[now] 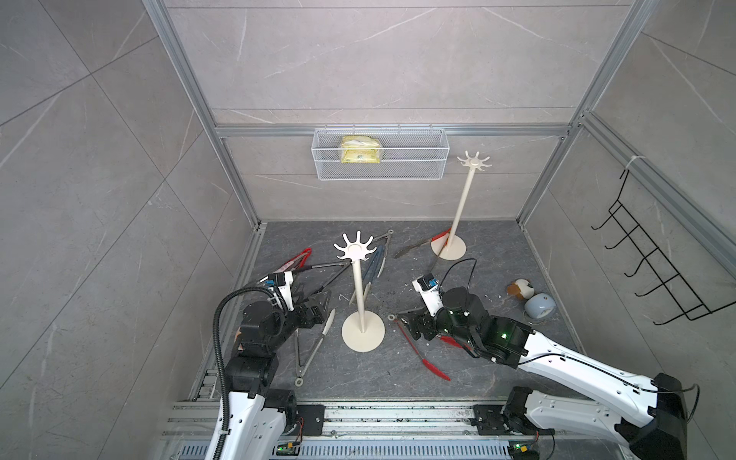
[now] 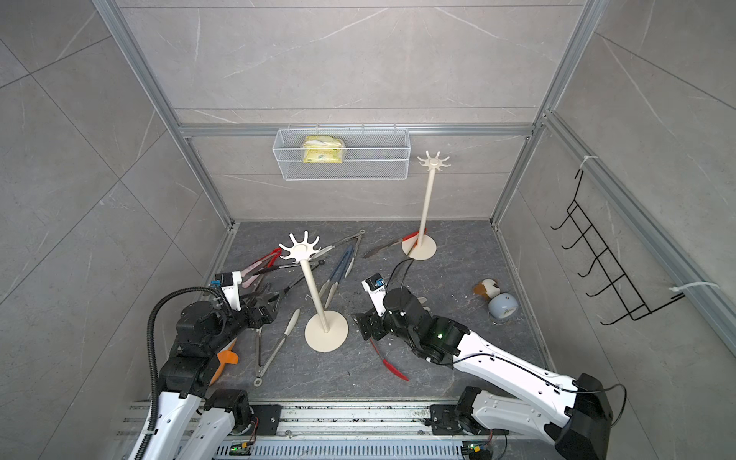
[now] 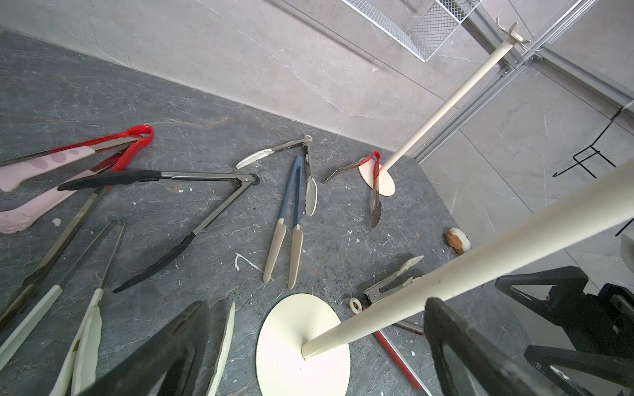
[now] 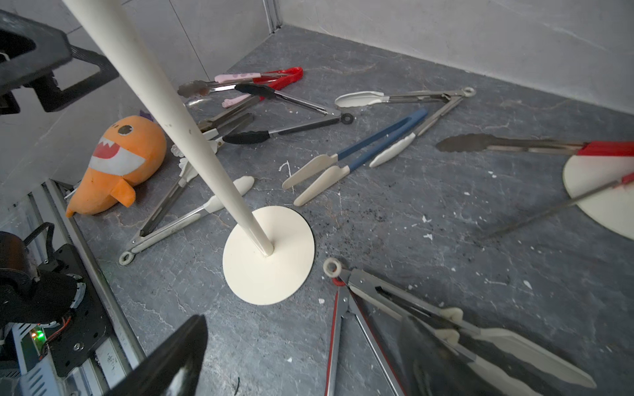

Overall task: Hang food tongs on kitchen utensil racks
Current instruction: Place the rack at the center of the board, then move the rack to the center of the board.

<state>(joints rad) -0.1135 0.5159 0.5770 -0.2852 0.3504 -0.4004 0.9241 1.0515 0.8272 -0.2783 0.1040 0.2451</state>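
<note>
Dark stone tabletop (image 1: pixel 498 255), grey-tiled booth. Food tongs (image 1: pixel 376 263) scattered flat, none hung. Right gripper (image 1: pixel 407 324): jaws wide, high over cream-tipped tongs (image 4: pixel 394 298), 3 o'clock of near rack (image 1: pixel 360 294). Left gripper (image 1: pixel 320 304): wide, empty. Recommended: grip beside end ring (image 4: pixel 331 266), leaving it free for a hook.

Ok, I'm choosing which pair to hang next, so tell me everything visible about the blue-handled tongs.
The blue-handled tongs are slim, with two matte blue arms joined at a rounded end and long cream tips. No hanging ring shows. They lie flat on the dark floor, arms nearly shut, unheld. A cream tip of the steel tongs lies close alongside; whether they touch is unclear.
</note>
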